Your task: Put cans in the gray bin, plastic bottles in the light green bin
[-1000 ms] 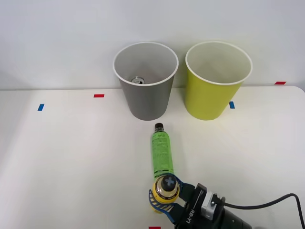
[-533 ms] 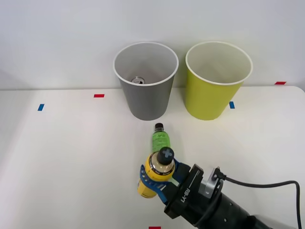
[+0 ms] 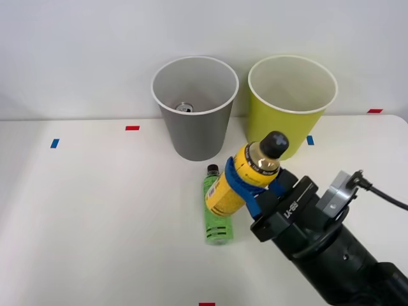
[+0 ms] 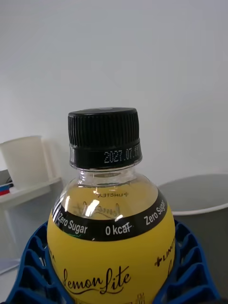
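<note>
While the green bottle (image 3: 217,214) lies on the table (image 3: 95,204) in front of the gray bin (image 3: 195,108), the right gripper (image 3: 250,180) pinches the yellow bottle (image 3: 244,178) in the air, tilted, just before the green bin (image 3: 288,108). A can (image 3: 184,107) sits inside the gray bin.

The light over my table (image 3: 83,210) is bright and even, falling from above. Shadows are soft: a faint one lies beside the green bottle (image 3: 218,227), and pale ones sit at the feet of the gray bin (image 3: 194,137) and the light green bin (image 3: 303,131). Seen from my wrist, small white glints sit on the clear shoulder of the yellow-labelled bottle (image 4: 111,228) clamped in my right gripper (image 4: 111,285). Its black cap (image 4: 104,130) carries a dull sheen on top.
</note>
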### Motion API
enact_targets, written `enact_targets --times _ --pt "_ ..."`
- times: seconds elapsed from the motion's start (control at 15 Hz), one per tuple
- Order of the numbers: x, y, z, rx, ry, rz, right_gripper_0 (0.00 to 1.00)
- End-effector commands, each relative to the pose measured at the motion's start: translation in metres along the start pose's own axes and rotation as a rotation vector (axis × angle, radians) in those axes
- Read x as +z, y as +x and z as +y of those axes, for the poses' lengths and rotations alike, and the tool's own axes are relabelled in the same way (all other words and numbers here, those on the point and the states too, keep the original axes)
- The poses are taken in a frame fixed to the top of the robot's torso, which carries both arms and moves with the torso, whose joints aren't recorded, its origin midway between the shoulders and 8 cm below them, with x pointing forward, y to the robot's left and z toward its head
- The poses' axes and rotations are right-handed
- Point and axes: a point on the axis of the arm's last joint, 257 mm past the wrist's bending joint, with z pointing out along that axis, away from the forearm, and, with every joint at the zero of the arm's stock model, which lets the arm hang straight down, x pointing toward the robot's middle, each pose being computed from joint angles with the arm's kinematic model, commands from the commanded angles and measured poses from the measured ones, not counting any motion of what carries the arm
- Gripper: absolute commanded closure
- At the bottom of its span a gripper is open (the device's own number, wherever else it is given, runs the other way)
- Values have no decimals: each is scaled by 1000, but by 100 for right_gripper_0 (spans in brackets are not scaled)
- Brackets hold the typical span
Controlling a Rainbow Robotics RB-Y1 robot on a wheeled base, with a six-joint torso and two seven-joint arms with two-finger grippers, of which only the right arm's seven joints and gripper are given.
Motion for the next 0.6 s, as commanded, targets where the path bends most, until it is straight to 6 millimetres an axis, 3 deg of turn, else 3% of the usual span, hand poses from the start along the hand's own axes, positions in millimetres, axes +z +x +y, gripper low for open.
enact_targets --times 0.07,0.6 --pt "8 -30 -23 -8 36 -64 100" --pt "47 -115 -67 11 66 -142 100"
